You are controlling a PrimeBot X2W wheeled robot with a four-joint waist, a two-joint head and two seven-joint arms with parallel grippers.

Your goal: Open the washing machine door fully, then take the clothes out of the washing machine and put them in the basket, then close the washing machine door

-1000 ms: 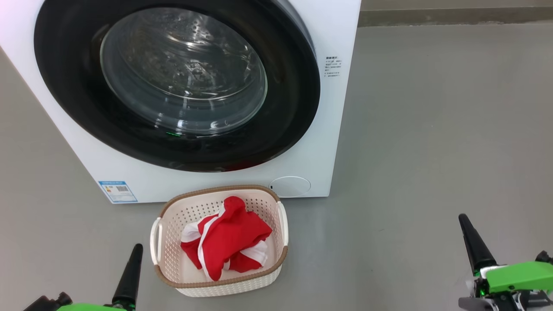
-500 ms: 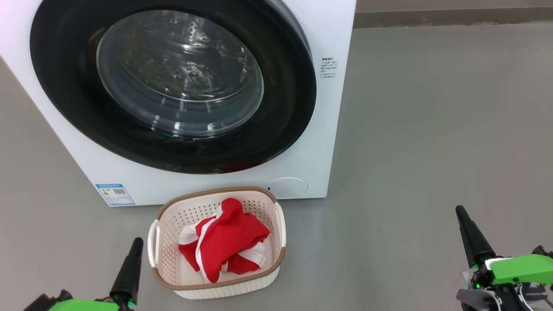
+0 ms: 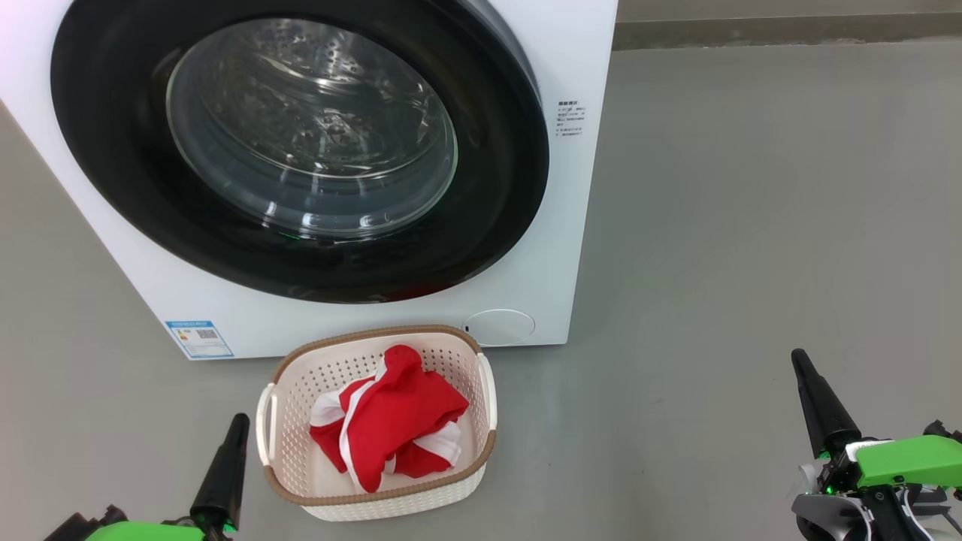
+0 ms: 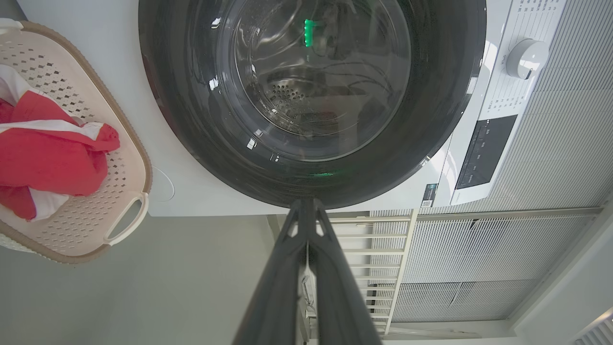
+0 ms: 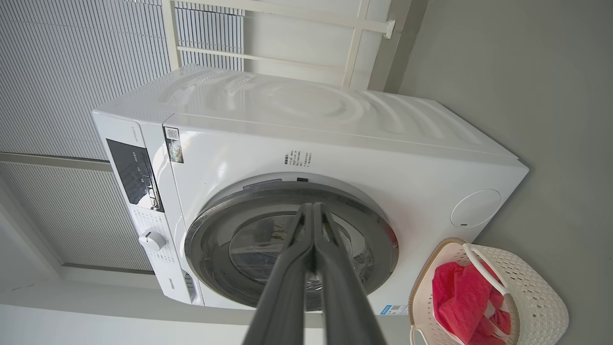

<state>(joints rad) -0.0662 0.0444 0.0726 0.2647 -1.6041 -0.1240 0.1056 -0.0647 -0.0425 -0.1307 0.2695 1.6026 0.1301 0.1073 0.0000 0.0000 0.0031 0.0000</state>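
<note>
The washing machine [image 3: 575,188] stands white and boxy ahead of me, and its door [image 3: 301,143] lies flush against the front, black rim and glass bowl facing me. Just in front of it on the floor is the cream basket [image 3: 376,332], with the red and white clothes [image 3: 394,428] heaped inside. My left gripper [image 3: 239,422] is shut and empty, low beside the basket's left handle. My right gripper [image 3: 798,359] is shut and empty, far off to the right over the floor. The left wrist view takes in the door [image 4: 311,96] and the basket [image 4: 134,158]; the right wrist view takes in the machine [image 5: 335,143] and the clothes [image 5: 459,302].
Grey floor [image 3: 751,225] stretches wide to the machine's right, up to a wall base [image 3: 789,30]. A small round flap [image 3: 500,327] and a blue sticker [image 3: 199,338] sit low on the machine's front. A white rack [image 4: 383,258] and slatted wall stand behind it.
The head camera has shifted slightly, so the machine and basket sit a little further left. My right gripper has risen a little in the picture. Door, basket and clothes are unchanged.
</note>
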